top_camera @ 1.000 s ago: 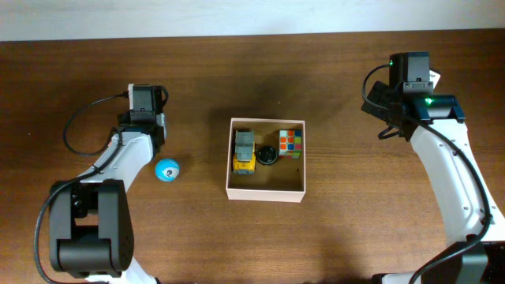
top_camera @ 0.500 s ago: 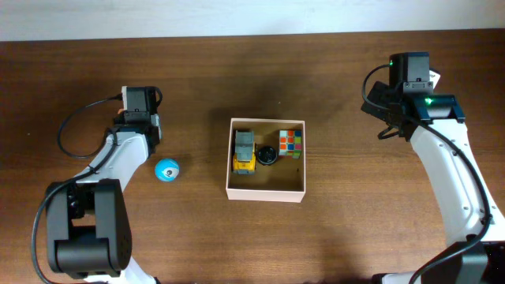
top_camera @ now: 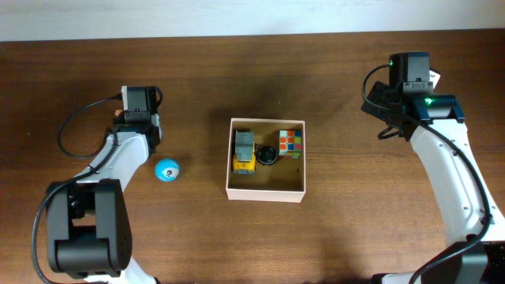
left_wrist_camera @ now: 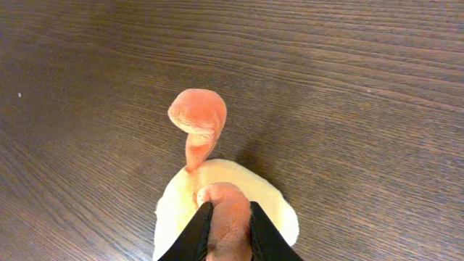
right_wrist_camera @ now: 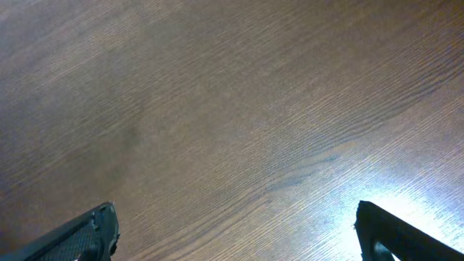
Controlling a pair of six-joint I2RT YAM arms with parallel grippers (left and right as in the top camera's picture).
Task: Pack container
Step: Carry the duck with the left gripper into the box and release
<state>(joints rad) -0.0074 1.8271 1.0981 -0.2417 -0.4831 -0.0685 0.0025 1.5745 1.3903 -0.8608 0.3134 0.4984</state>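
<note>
Step in hand: picking up a loose toy. Left tool is clamped on the orange part of a yellow soft toy that lies on the worktop right under it. In the overhead view the toy is hidden beneath the tool, and I can't tell whether it is lifted yet.

Right tool has its fingers wide apart over bare worktop and holds nothing.

The container sits well to the right of the left tool, between the two arms. It already holds a yellow truck, a black round thing and a puzzle cube.

A blue ball lies near the left tool, outside the container.

Next, as I judge it: lift the soft toy clear, carry it right over the container wall and let go above the free tan floor. Then go for the ball.
</note>
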